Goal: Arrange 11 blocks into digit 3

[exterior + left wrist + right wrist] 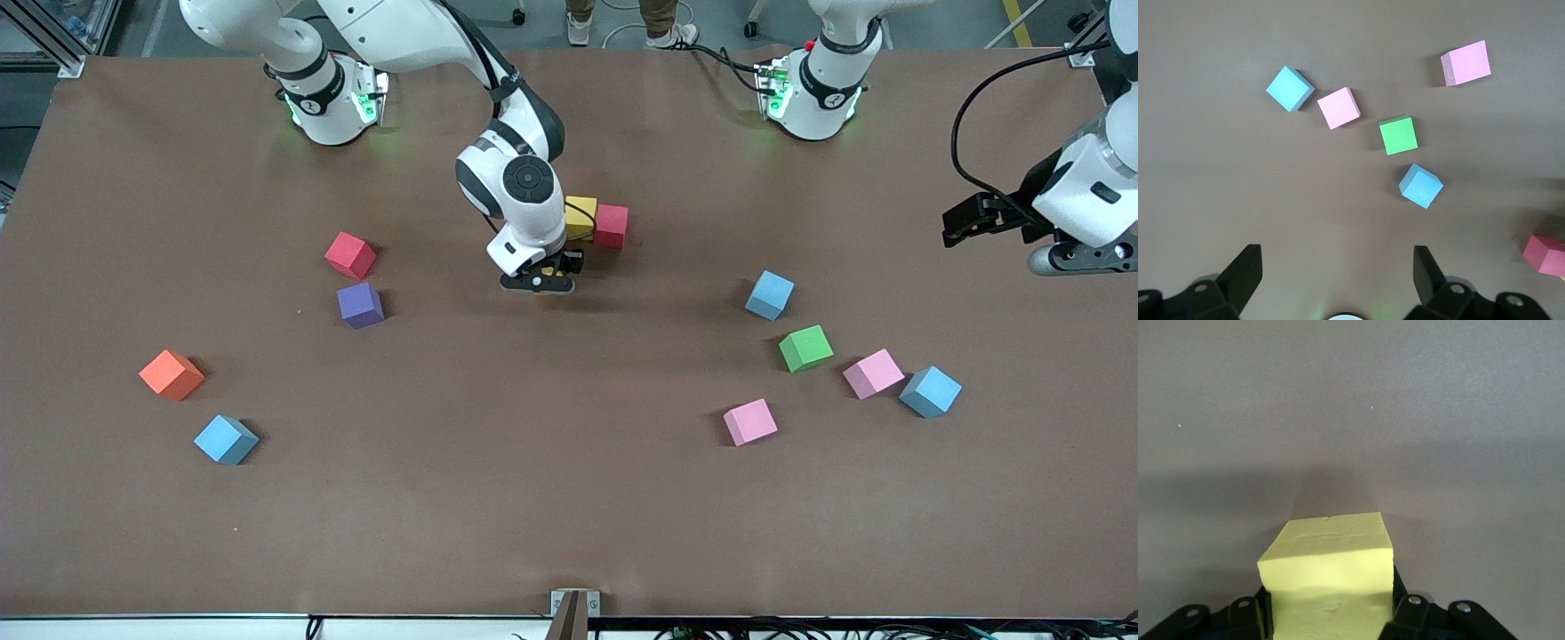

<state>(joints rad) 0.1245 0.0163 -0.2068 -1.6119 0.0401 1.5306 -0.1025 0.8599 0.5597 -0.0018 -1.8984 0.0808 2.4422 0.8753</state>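
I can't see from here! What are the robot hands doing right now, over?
Right gripper shut on yellow block, low beside the yellow-and-red pair. Left gripper open, waiting above the blue, pink and green blocks. Nothing in the way.

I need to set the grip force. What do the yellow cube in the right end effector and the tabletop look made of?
Yellow cube: probably soft foam, matte; its faces show dents and no shine. Table: a smooth brown sheet, dull finish, material unclear.

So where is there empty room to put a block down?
The middle of the table is bare, between the blue block and the pink block. It is crowded around the green block, toward the left arm's end.
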